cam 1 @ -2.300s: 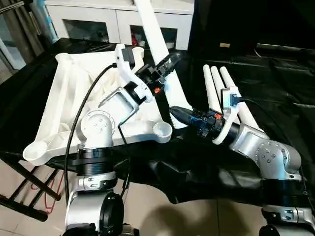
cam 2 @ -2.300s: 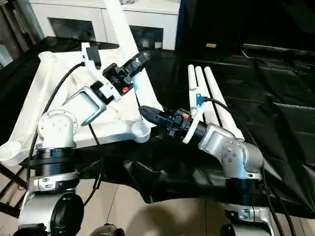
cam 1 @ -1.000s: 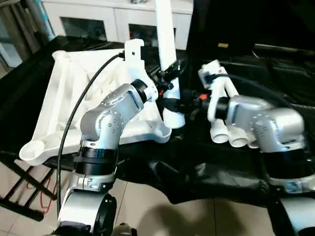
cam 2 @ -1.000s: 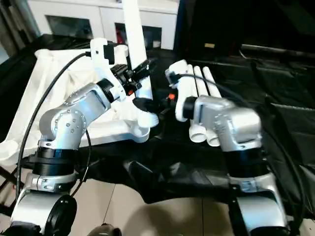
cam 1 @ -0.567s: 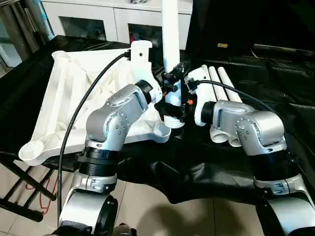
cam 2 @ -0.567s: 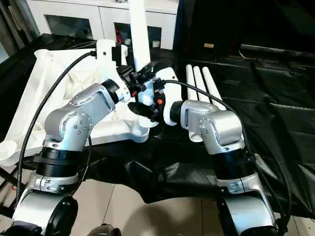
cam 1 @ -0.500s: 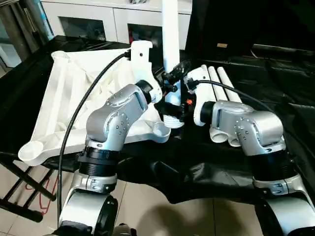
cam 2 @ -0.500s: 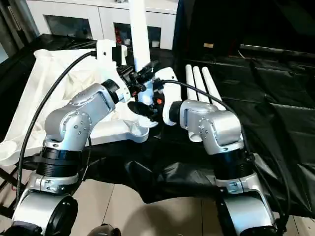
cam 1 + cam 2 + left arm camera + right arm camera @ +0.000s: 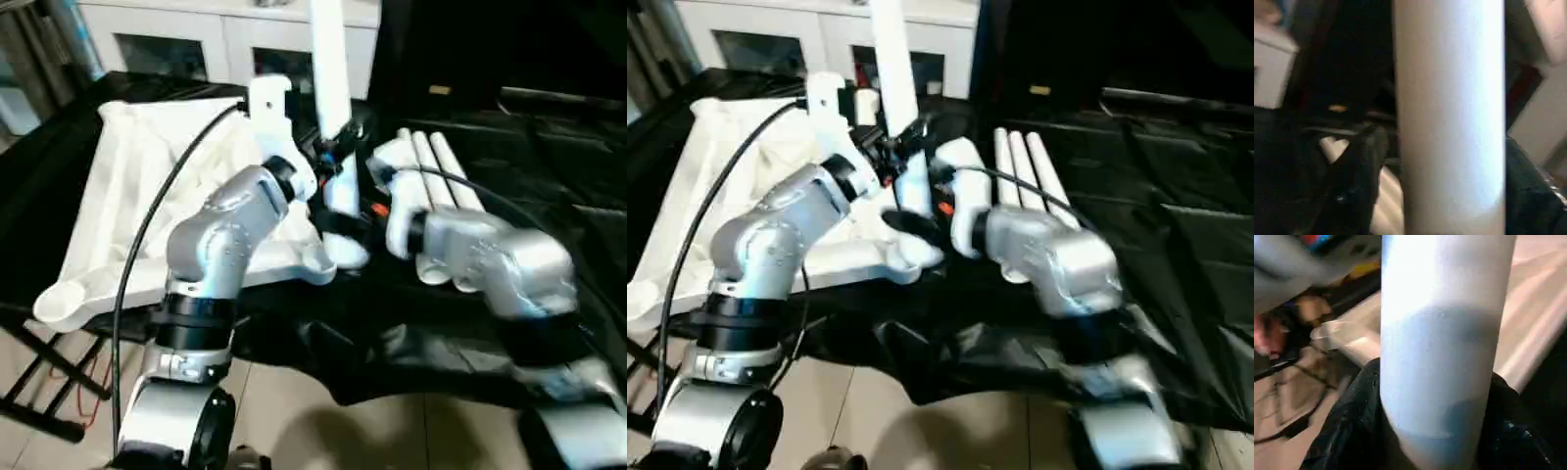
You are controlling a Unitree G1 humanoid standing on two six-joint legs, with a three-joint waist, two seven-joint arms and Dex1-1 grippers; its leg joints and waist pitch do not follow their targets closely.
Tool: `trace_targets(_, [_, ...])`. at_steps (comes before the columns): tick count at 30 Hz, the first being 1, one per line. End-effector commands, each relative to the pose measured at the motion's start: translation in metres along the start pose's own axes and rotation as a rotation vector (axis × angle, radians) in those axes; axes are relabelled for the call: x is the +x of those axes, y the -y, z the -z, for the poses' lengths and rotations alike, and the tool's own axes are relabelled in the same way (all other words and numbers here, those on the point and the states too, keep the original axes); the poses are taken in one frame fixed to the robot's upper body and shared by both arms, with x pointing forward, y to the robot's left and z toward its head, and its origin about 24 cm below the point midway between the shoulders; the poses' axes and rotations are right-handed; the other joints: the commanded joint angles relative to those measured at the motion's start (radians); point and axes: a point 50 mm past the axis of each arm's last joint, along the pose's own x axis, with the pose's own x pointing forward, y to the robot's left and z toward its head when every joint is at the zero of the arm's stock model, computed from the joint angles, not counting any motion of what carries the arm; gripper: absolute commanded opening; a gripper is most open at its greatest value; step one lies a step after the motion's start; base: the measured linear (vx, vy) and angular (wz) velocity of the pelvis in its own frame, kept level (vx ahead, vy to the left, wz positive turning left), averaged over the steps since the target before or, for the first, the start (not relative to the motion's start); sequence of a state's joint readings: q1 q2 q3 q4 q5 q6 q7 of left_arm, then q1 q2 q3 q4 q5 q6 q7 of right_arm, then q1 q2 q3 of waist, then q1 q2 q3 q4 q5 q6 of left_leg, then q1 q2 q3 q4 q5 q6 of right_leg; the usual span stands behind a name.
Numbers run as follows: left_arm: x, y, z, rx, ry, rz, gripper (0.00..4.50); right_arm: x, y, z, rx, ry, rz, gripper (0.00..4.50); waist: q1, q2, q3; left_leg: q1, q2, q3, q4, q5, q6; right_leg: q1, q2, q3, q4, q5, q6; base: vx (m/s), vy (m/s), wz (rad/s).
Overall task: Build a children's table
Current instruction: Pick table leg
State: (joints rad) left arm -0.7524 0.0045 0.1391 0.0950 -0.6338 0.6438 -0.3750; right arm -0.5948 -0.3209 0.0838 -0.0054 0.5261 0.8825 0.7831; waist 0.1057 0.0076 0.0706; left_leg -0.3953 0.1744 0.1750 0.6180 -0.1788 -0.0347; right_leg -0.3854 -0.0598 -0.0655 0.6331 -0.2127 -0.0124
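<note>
The children's table lies in parts: its white tabletop (image 9: 127, 186) rests ribbed side up on the black cloth at the left. One white leg (image 9: 328, 78) stands nearly upright over the near right corner socket (image 9: 328, 259). My left gripper (image 9: 338, 147) straddles the leg (image 9: 1449, 122) higher up, open, with a thin dark gap between one finger (image 9: 1352, 181) and the tube. My right gripper (image 9: 343, 220) is shut on the same leg (image 9: 1444, 357) low down, a black finger (image 9: 1356, 431) pressed on each side. Whether the leg's foot sits in the socket is hidden.
Three more white legs (image 9: 431, 166) lie side by side on the black cloth to the right of the grippers. A white glass-door cabinet (image 9: 196, 39) stands behind the table. The near edge of the table drops to a tiled floor (image 9: 323, 431).
My right gripper has closed onto the lower part of the leg. My left gripper's fingers have widened around it. The leg now leans slightly left, and the camera has shifted.
</note>
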Motion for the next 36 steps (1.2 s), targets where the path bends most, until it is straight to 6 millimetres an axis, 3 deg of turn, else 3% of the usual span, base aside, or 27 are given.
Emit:
trace_targets(1, [-0.002, 0.006, -0.005, -0.057, 0.014, 0.080, 3.37, 0.000, -0.022, -0.014, -0.052, 0.076, -0.180, 1.96, 0.003, -0.013, -0.086, 0.022, 0.055, -0.016, -0.061, -0.035, 0.039, 0.056, -0.092, 0.056, -0.055, 0.041, -0.239, 0.000, 0.000, 0.00])
trace_targets(3, [-0.006, 0.012, -0.007, -0.151, 0.028, 0.181, 3.37, -0.005, -0.024, -0.015, -0.032, 0.102, -0.228, 1.96, 0.004, -0.015, -0.084, 0.020, 0.055, -0.016, -0.061, -0.048, 0.045, 0.055, -0.092, 0.054, -0.059, 0.012, -0.252, 0.000, 0.000, 0.00])
trace_targets(7, [-0.012, 0.022, -0.005, -0.219, 0.024, 0.324, 3.37, -0.011, -0.028, -0.016, -0.021, 0.116, -0.286, 1.96, 0.002, -0.011, -0.081, 0.024, 0.055, -0.017, -0.063, -0.073, 0.037, 0.051, -0.089, 0.055, -0.067, -0.051, -0.241, 0.000, 0.000, 0.00])
trace_targets(8, [-0.013, 0.023, -0.004, -0.220, 0.017, 0.343, 3.08, -0.012, -0.030, -0.016, -0.022, 0.112, -0.304, 1.96, 0.004, -0.007, -0.081, 0.023, 0.055, -0.017, -0.063, -0.076, 0.031, 0.052, -0.089, 0.056, -0.067, -0.065, -0.235, 0.000, 0.000, 0.00])
trace_targets(13, [-0.012, 0.027, -0.002, -0.192, -0.013, 0.380, 2.80, -0.014, -0.032, -0.015, -0.033, 0.103, -0.318, 1.95, 0.002, -0.005, -0.079, 0.026, 0.057, -0.020, -0.068, -0.108, 0.004, 0.049, -0.087, 0.056, -0.076, -0.117, -0.207, 0.000, 0.000, 0.00])
trace_targets(14, [-0.011, 0.027, -0.003, -0.185, -0.011, 0.375, 2.59, -0.014, -0.032, -0.015, -0.034, 0.103, -0.315, 1.95, 0.002, -0.004, -0.079, 0.027, 0.057, -0.020, -0.069, -0.115, -0.002, 0.048, -0.086, 0.056, -0.076, -0.123, -0.203, 0.000, 0.000, 0.00])
trace_targets(17, [-0.009, 0.024, -0.006, -0.178, 0.006, 0.339, 2.59, -0.014, -0.031, -0.017, -0.038, 0.104, -0.307, 1.95, 0.002, -0.002, -0.080, 0.026, 0.057, -0.021, -0.070, -0.117, -0.008, 0.049, -0.087, 0.056, -0.077, -0.123, -0.200, 0.000, 0.000, 0.00])
trace_targets(19, [-0.009, 0.022, -0.006, -0.181, 0.015, 0.320, 2.18, -0.015, -0.031, -0.017, -0.041, 0.102, -0.305, 1.95, 0.002, -0.005, -0.081, 0.025, 0.055, -0.020, -0.068, -0.111, -0.007, 0.050, -0.086, 0.056, -0.076, -0.107, -0.201, 0.000, 0.000, 0.00])
trace_targets(25, [-0.009, 0.019, -0.007, -0.176, 0.025, 0.305, 1.92, -0.015, -0.029, -0.017, -0.057, 0.100, -0.275, 1.95, 0.001, -0.004, -0.084, 0.023, 0.055, -0.021, -0.067, -0.088, 0.004, 0.051, -0.085, 0.055, -0.071, -0.069, -0.207, 0.000, 0.000, 0.00])
trace_targets(28, [-0.009, 0.019, -0.007, -0.161, 0.026, 0.293, 1.88, -0.013, -0.025, -0.017, -0.069, 0.101, -0.233, 2.65, 0.001, -0.004, -0.083, 0.024, 0.055, -0.020, -0.066, -0.092, 0.005, 0.051, -0.086, 0.055, -0.072, -0.071, -0.211, 0.000, 0.000, 0.00])
trace_targets(34, [-0.001, 0.013, -0.008, 0.059, 0.013, 0.095, 1.85, -0.002, -0.012, -0.022, -0.105, 0.071, -0.033, 3.10, -0.006, 0.000, -0.081, 0.027, 0.058, -0.025, -0.071, -0.110, -0.020, 0.048, -0.085, 0.056, -0.075, -0.111, -0.183, 0.000, 0.000, 0.00])
trace_targets(36, [0.003, 0.010, -0.011, 0.114, 0.019, -0.012, 1.85, 0.003, -0.006, -0.023, -0.117, 0.050, 0.055, 3.10, -0.011, -0.004, -0.081, 0.026, 0.056, -0.023, -0.070, -0.114, -0.029, 0.050, -0.085, 0.057, -0.075, -0.108, -0.180, 0.000, 0.000, 0.00])
